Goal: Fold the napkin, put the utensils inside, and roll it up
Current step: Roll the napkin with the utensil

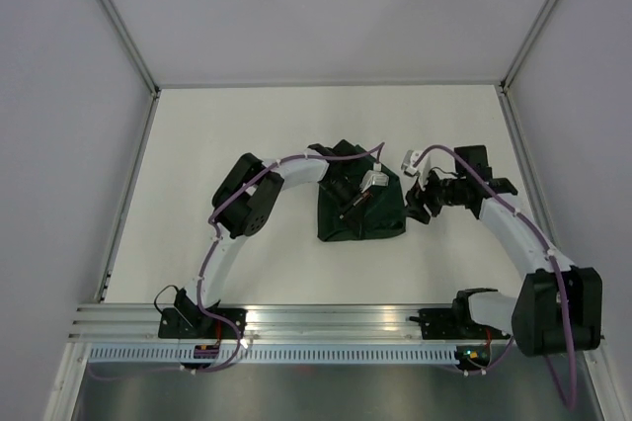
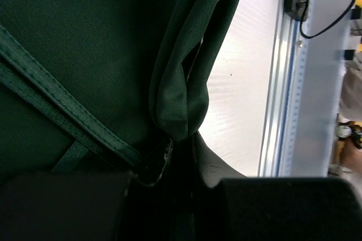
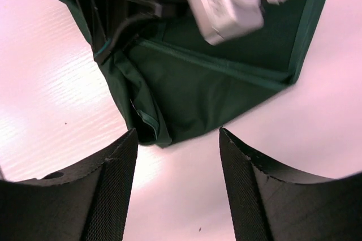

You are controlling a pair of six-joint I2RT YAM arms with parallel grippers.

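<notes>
One napkin (image 1: 385, 215), one left pincer (image 1: 351, 208), one right pincer (image 1: 416, 206).

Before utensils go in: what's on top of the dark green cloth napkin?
Only the left pincer, pinching a raised fold of the dark green cloth napkin. No utensils show; anything under the folds is hidden.

The napkin (image 1: 360, 206) is dark green with a faint sheen and a fine weave. The table (image 1: 247, 134) is white. The arms (image 1: 296, 166) are white and black, with purple cables (image 1: 203, 268). The right gripper (image 3: 178, 133) is black and finely grained. The rail (image 1: 326, 320) is silver.
</notes>
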